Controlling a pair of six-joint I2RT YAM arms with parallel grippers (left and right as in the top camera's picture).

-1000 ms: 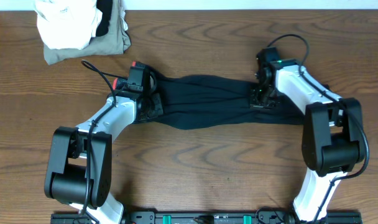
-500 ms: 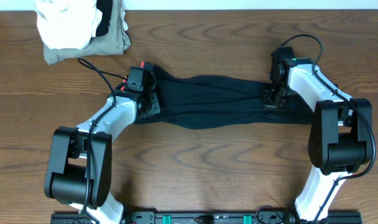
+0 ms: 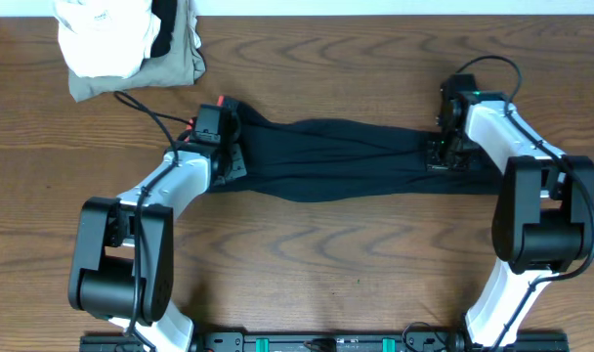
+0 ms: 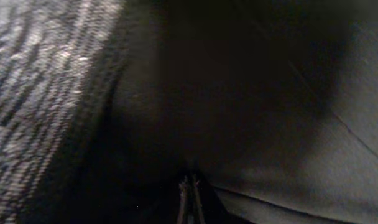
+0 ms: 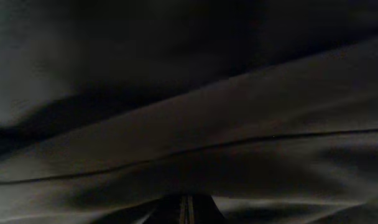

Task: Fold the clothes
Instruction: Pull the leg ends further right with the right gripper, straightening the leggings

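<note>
The clothes, one long black garment, lie stretched left to right across the middle of the table. A bit of red-orange edging shows at the left end. My left gripper is shut on that end. The left wrist view shows its grey waistband beside the closed fingertips, which are buried in dark fabric. My right gripper is shut against the cloth, short of its right end. The right wrist view is filled with black folds running across the view, beyond its closed tips.
A white folded cloth rests on a khaki-olive folded garment at the table's back left corner. A black cable loops off the left arm toward that pile. Bare wooden table lies in front of the garment.
My right gripper has moved to the right, drawing the black garment out longer and flatter. My left gripper has shifted only slightly to the left, still holding its end.
</note>
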